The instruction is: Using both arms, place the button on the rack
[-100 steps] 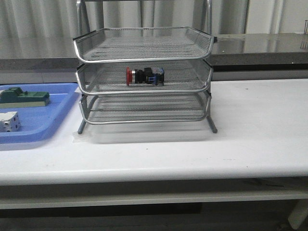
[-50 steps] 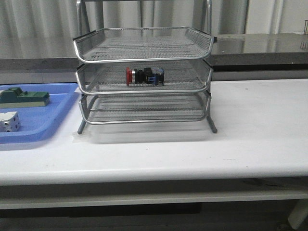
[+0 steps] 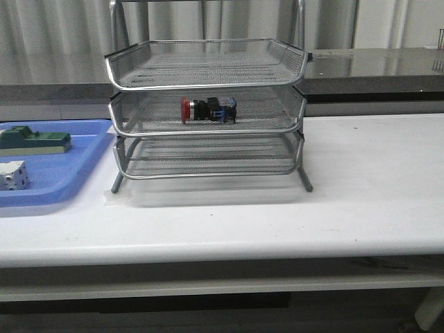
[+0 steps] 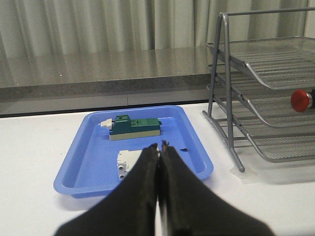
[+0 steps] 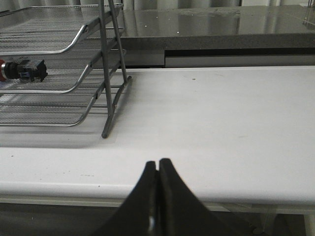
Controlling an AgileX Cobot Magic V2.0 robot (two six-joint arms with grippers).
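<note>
The small red-capped push-button switch [image 3: 208,110] is laid on its side in the middle tier of the three-tier silver wire-mesh rack [image 3: 206,111], which is stood toward the back edge of the white worktop [image 3: 361,194]. The black left gripper [image 4: 159,147] and black right gripper [image 5: 157,163] are both seen fully closed, with nothing held.

Saw a three-tier silver wire-mesh rack [image 3: 207,114] standing on a white table [image 3: 361,187]. On its middle tier lay a small red-capped, black-bodied push-button switch [image 3: 208,109], on its side. Left of the rack, a flat blue plastic tray [image 3: 69,182] held a green block [image 3: 35,141] and a white dotted cube [image 3: 13,175].
</note>
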